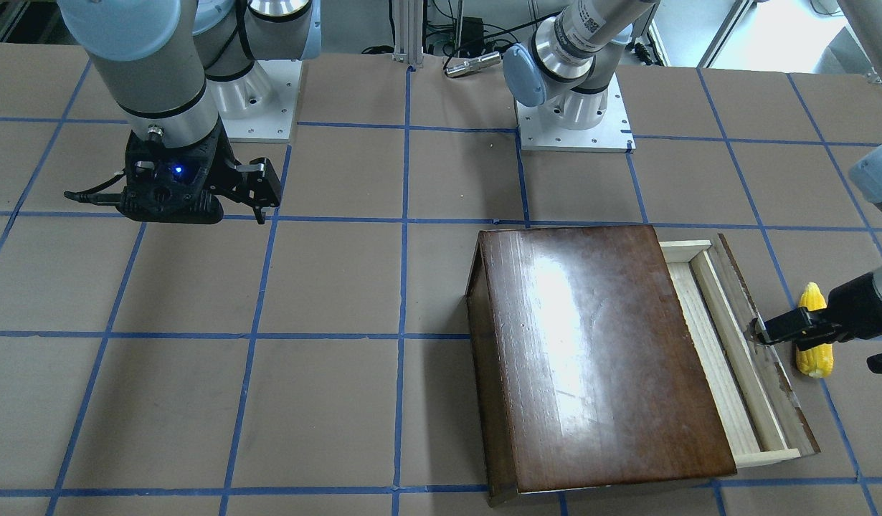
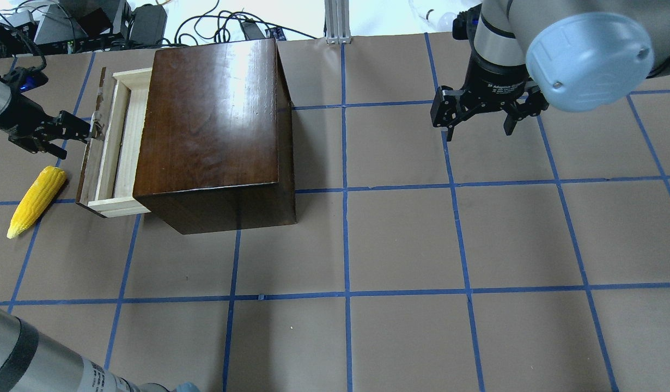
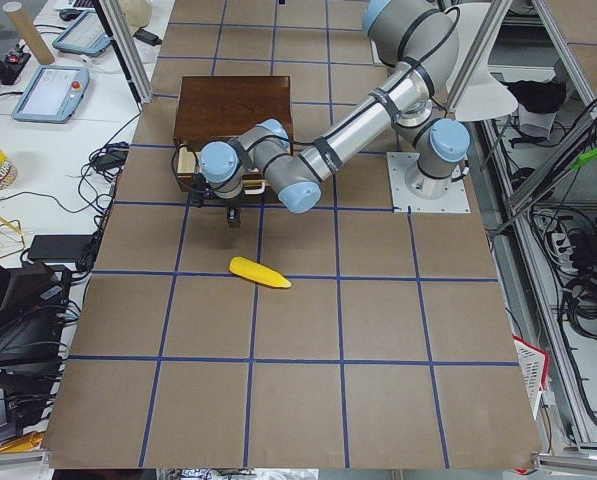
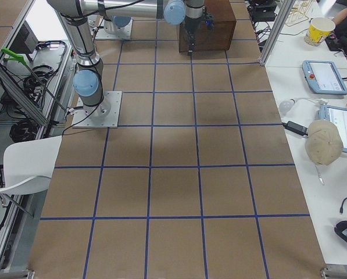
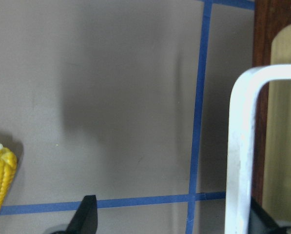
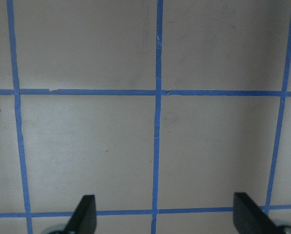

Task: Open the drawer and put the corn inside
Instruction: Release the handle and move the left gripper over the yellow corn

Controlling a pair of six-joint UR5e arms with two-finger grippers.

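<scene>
Table [image 2: 400, 239]: brown paper covering, marked off in squares by blue tape lines [image 2: 346, 190].
Operator-side edge, about midway along: upright aluminium post [image 2: 337, 22]. Beyond the same edge, a tangle of black cables [image 2: 215, 24].
White bench running alongside that edge carries:
- two teach pendants with blue surrounds, one [image 4: 324, 75] and a second [image 4: 343, 128] just beside it
- beige cap [image 4: 324, 142], near the second pendant
- light bulb [image 4: 286, 106], close to the table edge
- paper cup [image 4: 320, 30], yellow print, toward the far end

Opposite long edge, near the corner closest to the right-side camera: white chair [image 4: 19, 165], off the table.
</scene>
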